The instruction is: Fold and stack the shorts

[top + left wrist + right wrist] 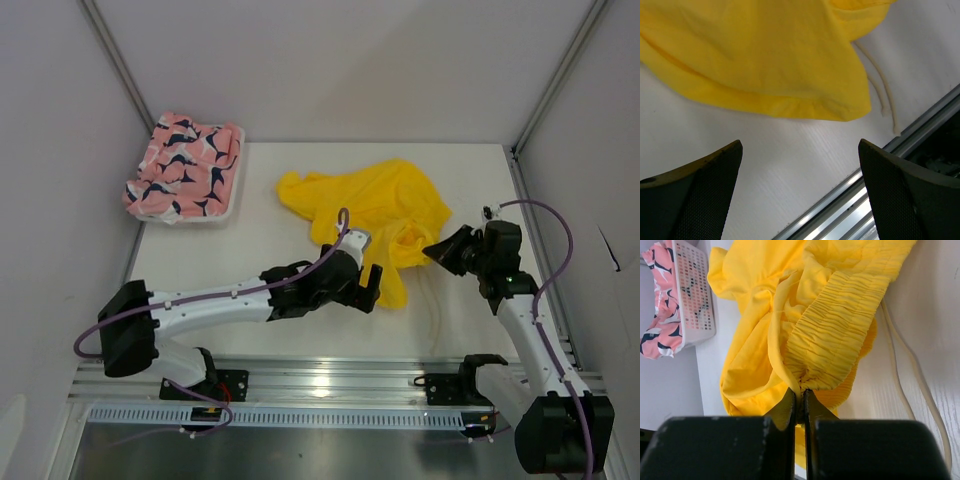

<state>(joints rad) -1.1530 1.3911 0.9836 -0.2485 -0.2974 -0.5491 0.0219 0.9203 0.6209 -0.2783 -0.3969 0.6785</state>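
Right gripper (pixel 801 395): fingers pressed together on a pinch of the plain bright yellow cloth shorts (pixel 840 330), at the near end of the ribbed elastic waistband. In the overhead view this pair lies crumpled at centre right of the white worktop (pixel 250 250). It is well apart from the pink cloth shorts with navy-and-white print (pixel 180 165), heaped on the white plastic mesh basket (pixel 232 195) at upper left.

Left gripper (pixel 799 150): jaws wide apart, holding nothing, poised over bare worktop just short of the yellow hem in the upper part of its wrist view.

Step in hand, as judged: secure two holds on the yellow pair and spread it flat for folding.

1. Verify that the right pinch takes the full waistband thickness. Only a thin fold shows between the fingers, and it may slip under tension.
2. Advance the left gripper low onto the hem edge and clamp both layers.
3. Keep clear of the cream drawstring cord (pixel 880 85) at right of the hem; catching it would drag the cloth askew.
4. Draw the two holds apart slowly until the creases flatten.
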